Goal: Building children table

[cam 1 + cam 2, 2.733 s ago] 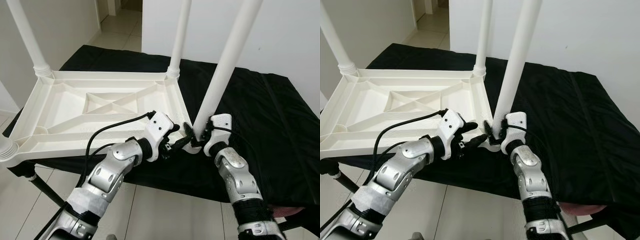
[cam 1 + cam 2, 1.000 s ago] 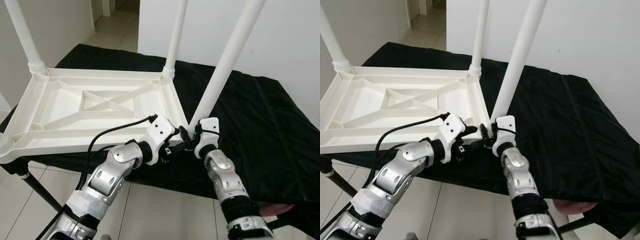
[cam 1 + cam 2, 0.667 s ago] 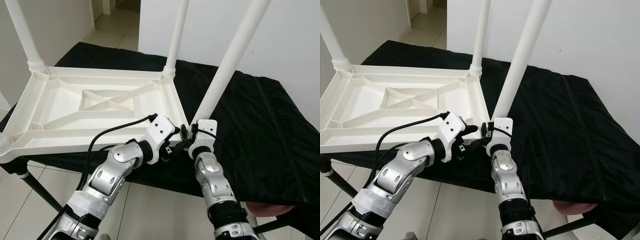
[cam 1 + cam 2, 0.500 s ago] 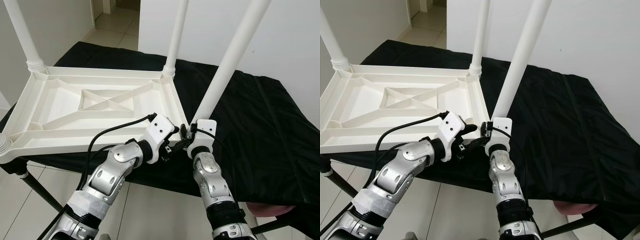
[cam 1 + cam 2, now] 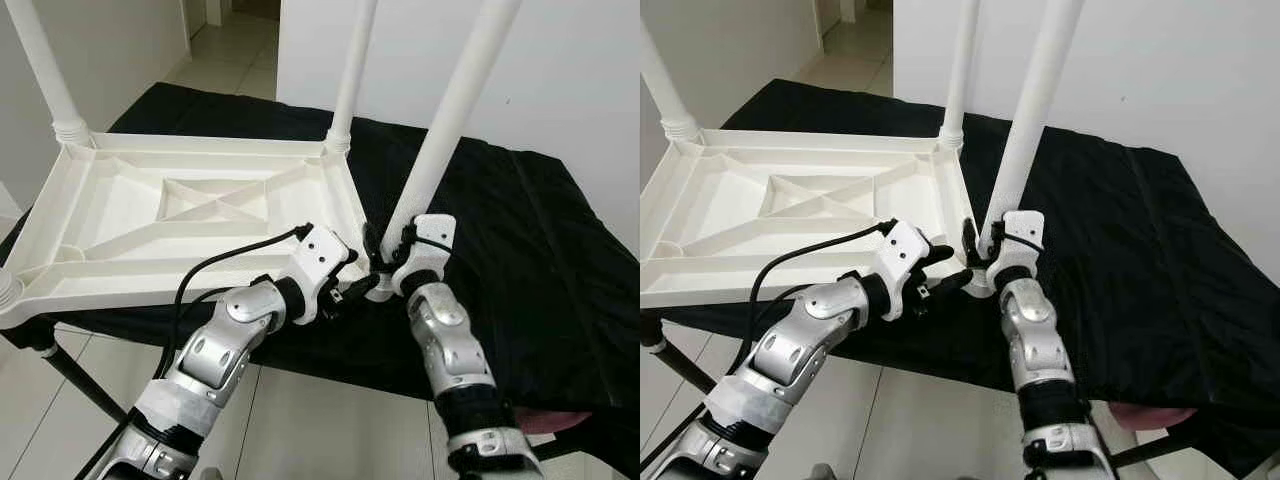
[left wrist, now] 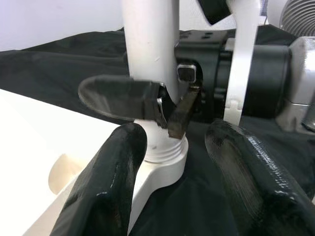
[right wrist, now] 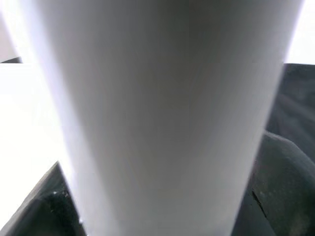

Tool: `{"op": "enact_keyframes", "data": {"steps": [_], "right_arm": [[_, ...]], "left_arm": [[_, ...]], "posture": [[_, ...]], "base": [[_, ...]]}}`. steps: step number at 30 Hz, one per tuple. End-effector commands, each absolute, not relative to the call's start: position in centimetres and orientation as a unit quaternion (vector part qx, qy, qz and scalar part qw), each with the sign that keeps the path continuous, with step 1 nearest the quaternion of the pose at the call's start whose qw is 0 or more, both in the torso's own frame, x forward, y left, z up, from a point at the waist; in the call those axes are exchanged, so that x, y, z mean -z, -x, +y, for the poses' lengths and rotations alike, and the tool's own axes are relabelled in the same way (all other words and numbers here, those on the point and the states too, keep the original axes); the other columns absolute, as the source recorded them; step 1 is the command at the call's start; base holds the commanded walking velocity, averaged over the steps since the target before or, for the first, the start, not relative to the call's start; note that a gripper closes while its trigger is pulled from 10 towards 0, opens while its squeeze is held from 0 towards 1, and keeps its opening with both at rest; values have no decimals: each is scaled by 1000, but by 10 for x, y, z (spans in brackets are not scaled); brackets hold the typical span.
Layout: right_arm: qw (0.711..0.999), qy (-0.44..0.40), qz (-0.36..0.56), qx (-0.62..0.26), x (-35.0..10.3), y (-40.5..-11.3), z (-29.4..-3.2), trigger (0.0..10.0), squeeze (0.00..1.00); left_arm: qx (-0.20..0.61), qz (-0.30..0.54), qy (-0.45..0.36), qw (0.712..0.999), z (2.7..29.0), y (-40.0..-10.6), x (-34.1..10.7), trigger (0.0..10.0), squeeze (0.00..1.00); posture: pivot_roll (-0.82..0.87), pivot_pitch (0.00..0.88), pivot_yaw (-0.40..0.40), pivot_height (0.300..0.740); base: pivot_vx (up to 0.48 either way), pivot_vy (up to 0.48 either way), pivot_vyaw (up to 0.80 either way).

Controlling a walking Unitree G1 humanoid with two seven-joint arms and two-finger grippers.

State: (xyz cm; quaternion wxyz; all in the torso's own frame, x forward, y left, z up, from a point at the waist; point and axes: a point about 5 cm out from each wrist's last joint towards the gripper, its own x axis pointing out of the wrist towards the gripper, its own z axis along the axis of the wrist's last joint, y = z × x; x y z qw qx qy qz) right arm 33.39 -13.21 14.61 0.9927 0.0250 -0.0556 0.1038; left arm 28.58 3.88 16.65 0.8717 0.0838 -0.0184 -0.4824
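I can read no text, label, brand, number or sign anywhere here.

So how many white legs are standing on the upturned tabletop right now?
4: far-left leg, far-right leg, near-right leg gripped low by the right end effector, and a near-left stub cut off at the frame edge.
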Motion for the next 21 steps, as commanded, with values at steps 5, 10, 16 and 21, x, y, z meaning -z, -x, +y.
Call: {"op": "enact_keyframes", "data": {"steps": [5, 10, 16, 21], "right_arm": [[982, -6, -32, -184, -140, -338, -133, 10000, 0], [962, 18, -4, -272, -127, -338, -132, 10000, 0], [948, 41, -6, -316, -124, -339, -131, 10000, 0], [942, 38, -7, -333, -126, -340, -134, 10000, 0]], "left_arm": [[482, -24, -83, 872, 37, -287, -170, 10000, 0], [478, -29, -85, 874, 38, -289, -172, 10000, 0], [481, -26, -88, 872, 38, -288, -170, 10000, 0], [486, -22, -89, 869, 38, -286, -168, 10000, 0]], "posture": [[-8, 0, -86, 740], [-3, 0, -87, 740], [-6, 0, -81, 740], [-9, 0, -81, 740]], "base": [[0, 0, 0], [0, 0, 0], [0, 0, 0], [0, 0, 0]]}}
